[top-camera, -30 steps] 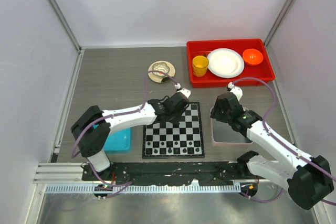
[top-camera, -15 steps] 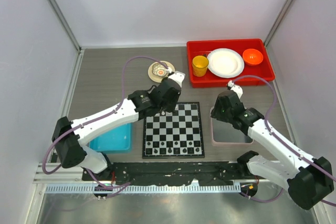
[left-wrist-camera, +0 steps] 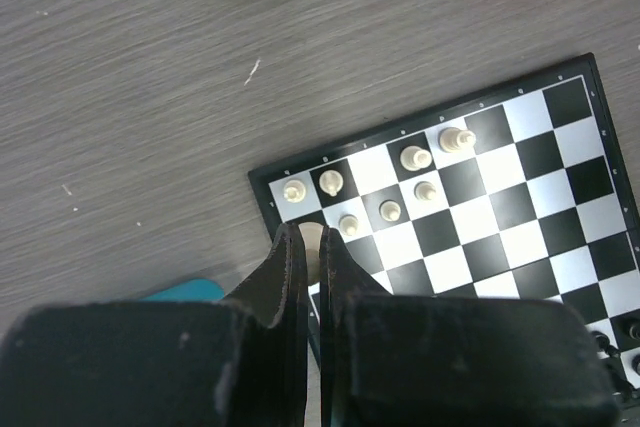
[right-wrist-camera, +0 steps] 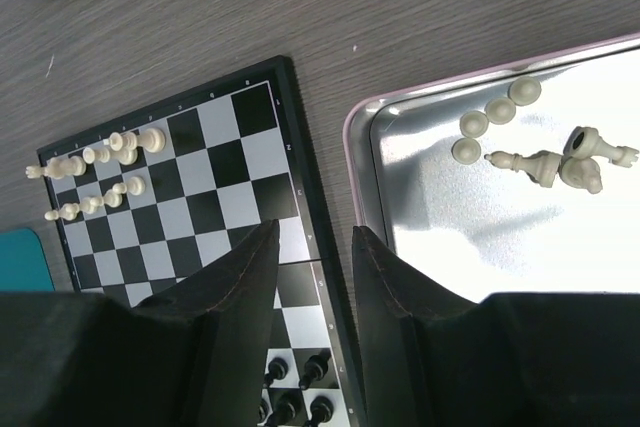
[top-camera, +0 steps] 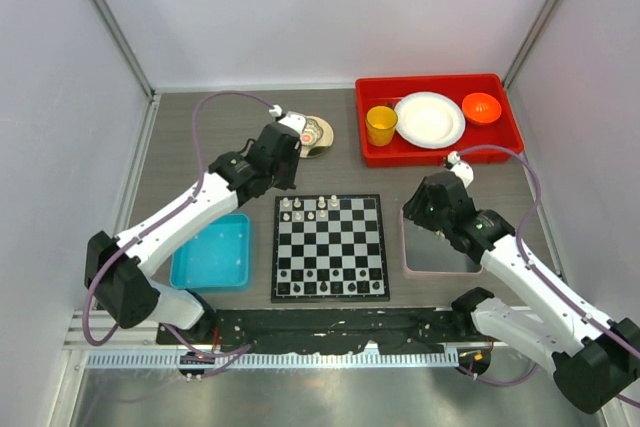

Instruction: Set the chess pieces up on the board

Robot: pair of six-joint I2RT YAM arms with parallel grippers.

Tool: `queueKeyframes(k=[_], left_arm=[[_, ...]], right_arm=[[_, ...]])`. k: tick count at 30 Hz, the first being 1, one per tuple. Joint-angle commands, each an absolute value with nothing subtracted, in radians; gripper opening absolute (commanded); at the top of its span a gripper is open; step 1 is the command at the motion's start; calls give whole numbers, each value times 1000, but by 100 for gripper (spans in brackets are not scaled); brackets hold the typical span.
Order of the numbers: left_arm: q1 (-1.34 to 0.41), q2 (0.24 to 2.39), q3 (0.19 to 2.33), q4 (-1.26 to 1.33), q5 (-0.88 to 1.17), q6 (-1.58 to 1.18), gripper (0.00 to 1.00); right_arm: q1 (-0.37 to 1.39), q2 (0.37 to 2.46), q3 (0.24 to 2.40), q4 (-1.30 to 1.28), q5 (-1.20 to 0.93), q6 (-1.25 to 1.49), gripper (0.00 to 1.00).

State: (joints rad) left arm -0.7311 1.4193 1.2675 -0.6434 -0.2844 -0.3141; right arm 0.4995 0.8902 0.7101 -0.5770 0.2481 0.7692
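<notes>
On your grey worktop (top-camera: 220, 137), your left pincer (left-wrist-camera: 307, 247) hangs closed, empty, over the board (top-camera: 345, 247) corner, your right pincer (right-wrist-camera: 315, 237) narrowly parted, holding nothing.

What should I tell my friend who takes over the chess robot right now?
Left gripper: shut, nothing seen in it, hovering near the far left corner of the board.
Right gripper: open and empty, above the board's right edge, beside the metal tray.
Done: at least seven cream pieces stand on the board's two far rows, left side. Black pieces stand along the near edge.
Left: the loose cream pieces in the tray, some lying down, need to go on the board.
</notes>
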Motion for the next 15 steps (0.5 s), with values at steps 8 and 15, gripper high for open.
queueKeyframes(k=[8,15], left_arm=[[-715,1451,1201,-512,-236,-305,0],[-715,1561,1218,-473,-248,-311,0]], right_arm=[[494,934,718,-591,248,749,41],[494,930,730,-607,265,723,41]])
